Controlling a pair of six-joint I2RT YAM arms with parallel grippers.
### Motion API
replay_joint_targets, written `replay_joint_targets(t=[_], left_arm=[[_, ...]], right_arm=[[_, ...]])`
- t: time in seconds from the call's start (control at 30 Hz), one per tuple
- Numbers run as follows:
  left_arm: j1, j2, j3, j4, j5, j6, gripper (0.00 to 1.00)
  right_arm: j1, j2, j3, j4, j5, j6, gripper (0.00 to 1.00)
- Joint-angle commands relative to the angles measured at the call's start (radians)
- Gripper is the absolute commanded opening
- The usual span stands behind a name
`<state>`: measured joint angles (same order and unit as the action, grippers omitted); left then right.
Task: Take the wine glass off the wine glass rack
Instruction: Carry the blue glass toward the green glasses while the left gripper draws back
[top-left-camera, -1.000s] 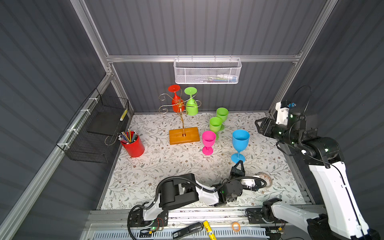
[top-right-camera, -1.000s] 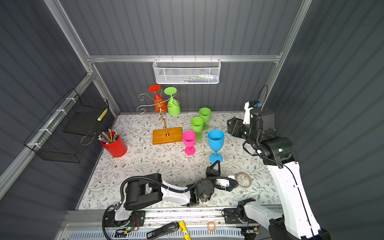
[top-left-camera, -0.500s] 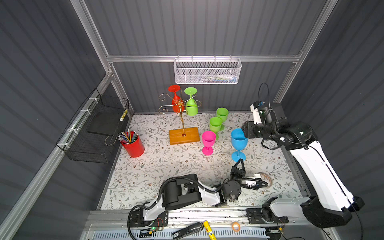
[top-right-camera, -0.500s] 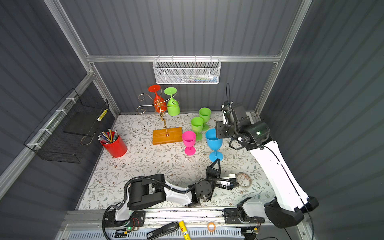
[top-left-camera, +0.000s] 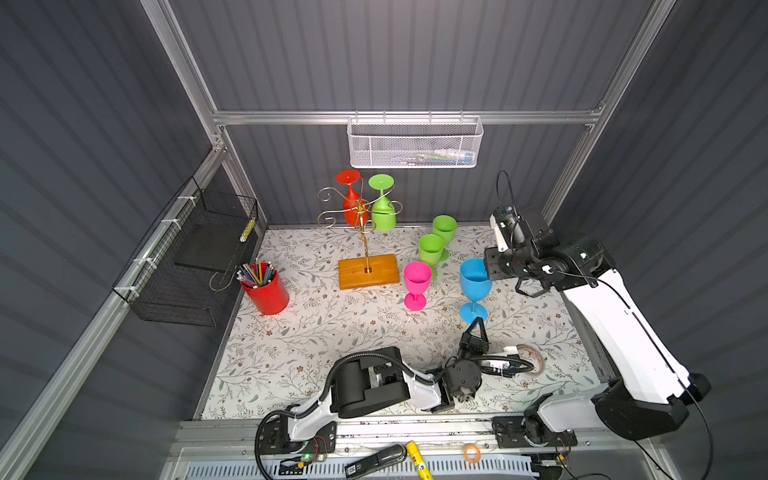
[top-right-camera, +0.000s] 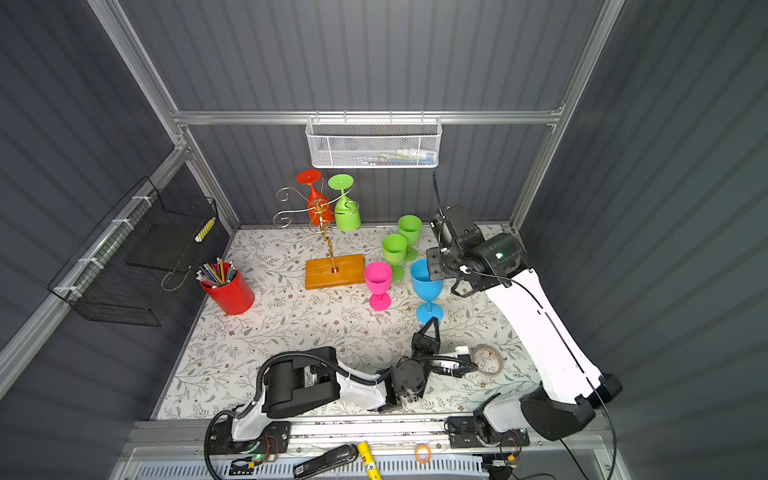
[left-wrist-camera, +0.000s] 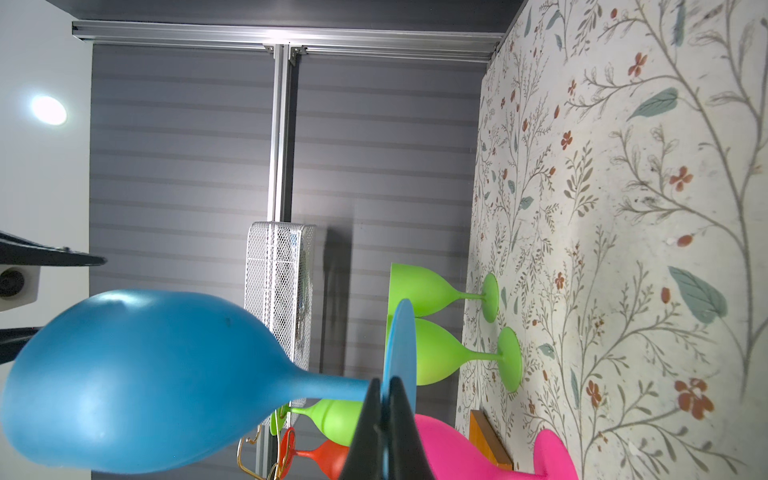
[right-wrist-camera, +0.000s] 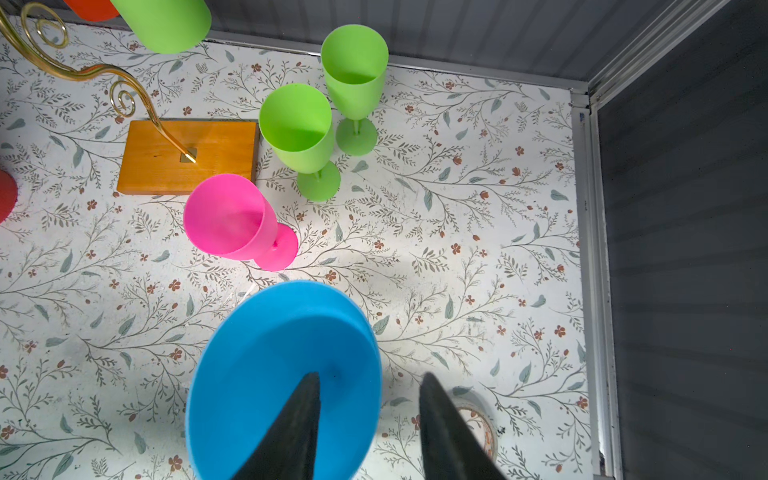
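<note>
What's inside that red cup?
Coloured pencils stand in the red cup, ends sticking out above its rim. They cover its inside, so the bottom cannot be seen.

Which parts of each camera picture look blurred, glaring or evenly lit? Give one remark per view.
Left wrist view: a ceiling lamp flares, and the blue wine glass looks soft with a pale sheen. Right wrist view: the fingertips of the right gripper are blurred, the floral mat sharp. Both top views: even light, the wine glass rack crisp.

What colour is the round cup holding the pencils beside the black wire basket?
Red. The round pencil cup shows best in a top view.
</note>
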<state>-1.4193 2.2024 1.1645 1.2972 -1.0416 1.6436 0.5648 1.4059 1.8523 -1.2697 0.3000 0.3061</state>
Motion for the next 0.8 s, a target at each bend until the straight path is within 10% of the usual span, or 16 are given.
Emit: replay_joint_targets(t=[0.0,0.77], left_arm=[[0.009,0.024,0.036,0.069,-0.018,0.011,0.00],[0.049,0.057,0.071,0.048,-0.020,0.005,0.00]], right_arm=[[0.007,0.012,0.007,-0.045,0.019,-0.010,0.39],[0.010,0.087,-0.002,-0.067,0.018,-0.029,0.21]])
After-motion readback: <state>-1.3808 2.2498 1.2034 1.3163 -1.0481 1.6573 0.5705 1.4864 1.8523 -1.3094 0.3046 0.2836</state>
